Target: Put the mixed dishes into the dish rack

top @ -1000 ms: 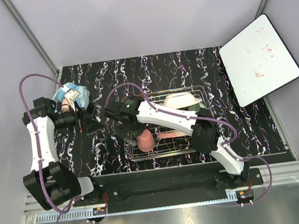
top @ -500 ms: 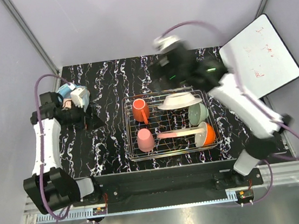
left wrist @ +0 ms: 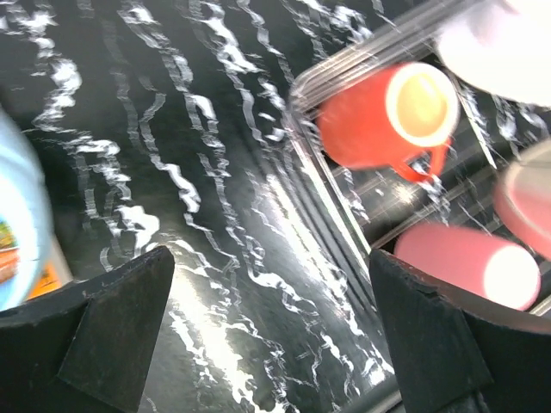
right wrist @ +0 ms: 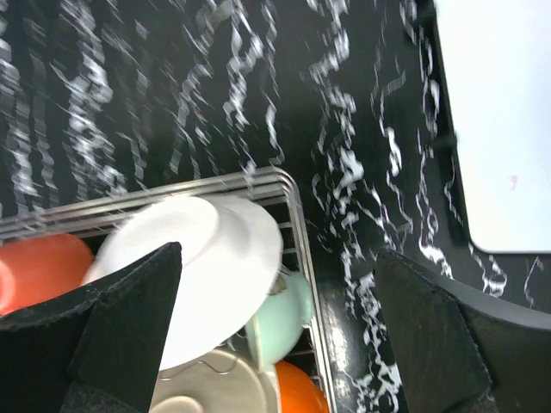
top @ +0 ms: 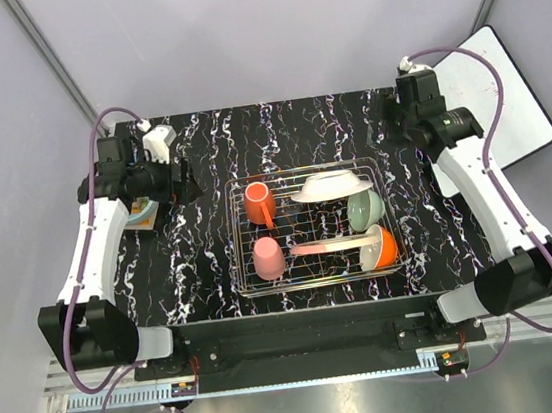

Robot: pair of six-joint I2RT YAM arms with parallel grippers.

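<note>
Black, white-veined tabletop. The chrome dish rack sits at centre, long axis left–right. It holds six pieces:
- one orange-red mug
- one pink cup, upside down
- one white plate
- one salmon-pink plate, on edge, running left–right
- one pale green bowl
- one white-and-orange bowl

Left gripper and right gripper — fingers spread wide, holding nothing, outside the rack.

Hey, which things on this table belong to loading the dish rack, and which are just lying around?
Part of the job: dish rack, orange-red mug, pink cup, white plate, pale green bowl, white-and-orange bowl, salmon-pink plate.
Just lying about: light blue tub, white board.
</note>
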